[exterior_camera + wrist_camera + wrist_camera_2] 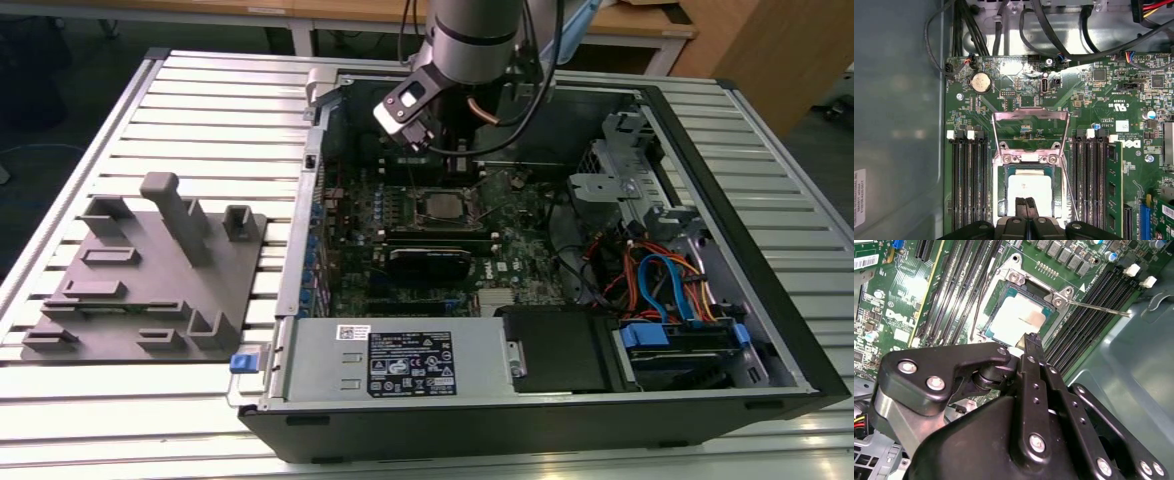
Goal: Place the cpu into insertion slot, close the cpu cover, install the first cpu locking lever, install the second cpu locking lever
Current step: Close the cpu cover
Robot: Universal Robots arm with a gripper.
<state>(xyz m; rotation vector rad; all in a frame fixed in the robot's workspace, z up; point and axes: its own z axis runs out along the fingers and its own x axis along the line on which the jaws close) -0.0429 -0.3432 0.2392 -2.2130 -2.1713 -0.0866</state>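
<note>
One cpu sits in insertion slot, w/ cpu cover flipped open beside slot. Pincer pinched narrow, empty, tips over slot's edge.

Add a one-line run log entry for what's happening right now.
cpu: seated in insertion slot | cpu cover: open, tilted back | locking lever: unlatched | gripper: shut, tips over cpu

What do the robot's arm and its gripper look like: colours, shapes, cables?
The arm is a grey cylinder with a dark band. A small pale box sits at its wrist, and black cables run beside it. The gripper is black, built of flat linked bars with silver screws, ending in two narrow fingers.
</note>
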